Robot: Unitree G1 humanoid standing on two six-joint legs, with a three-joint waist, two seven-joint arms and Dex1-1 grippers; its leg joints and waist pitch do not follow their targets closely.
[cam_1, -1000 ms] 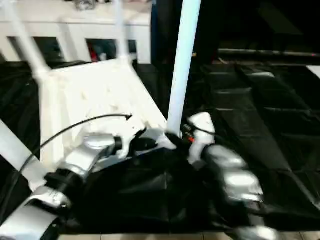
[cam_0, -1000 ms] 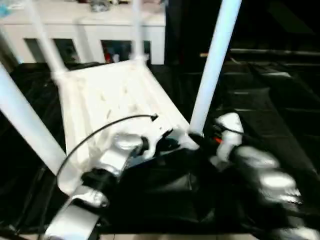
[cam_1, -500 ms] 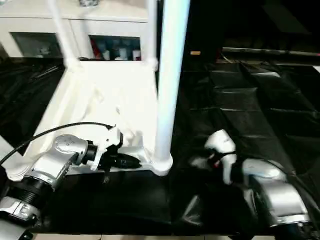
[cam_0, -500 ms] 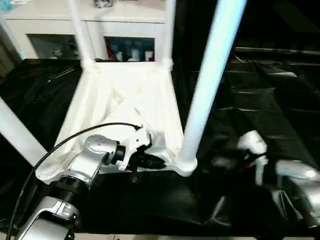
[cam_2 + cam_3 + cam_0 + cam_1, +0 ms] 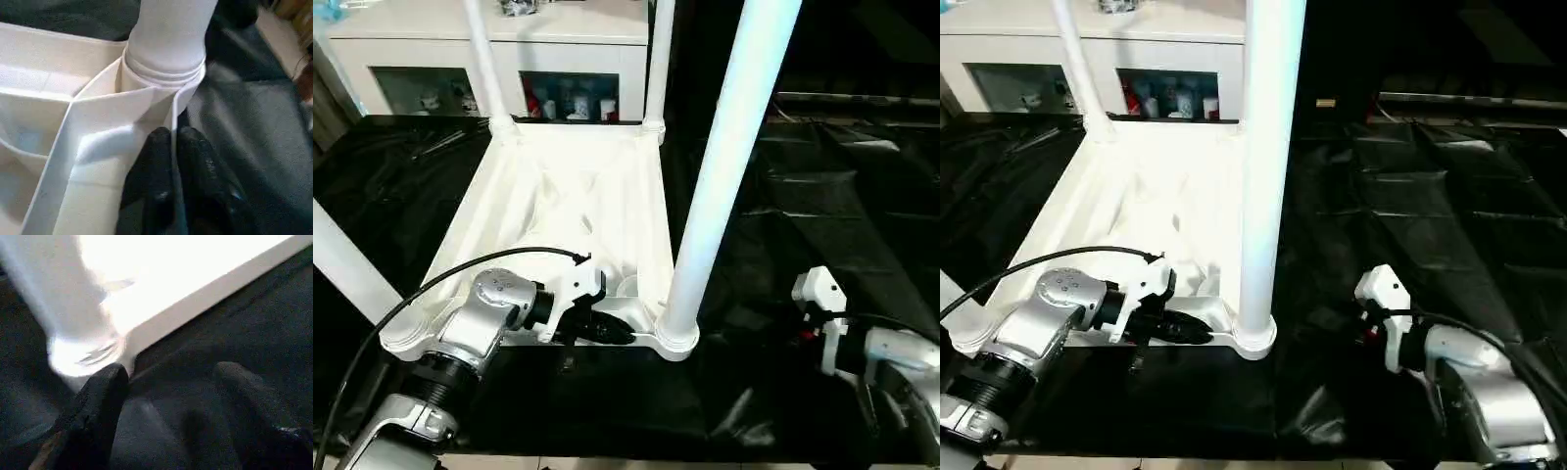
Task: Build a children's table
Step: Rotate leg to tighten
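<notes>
I see the tabletop (image 5: 570, 211) upside down on the black-covered desk (image 5: 822, 225), four legs (image 5: 729, 166) already standing. My left gripper (image 5: 172, 161) pinches its near rim; my right gripper (image 5: 168, 396) is open, empty. Turning over remains, I think.

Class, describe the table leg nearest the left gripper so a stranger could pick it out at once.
Find the upturned white tabletop on the black sheet. At its near right corner stands a leg, beside the left gripper pinching the rim. It looks thickest, being closest to the camera.
</notes>
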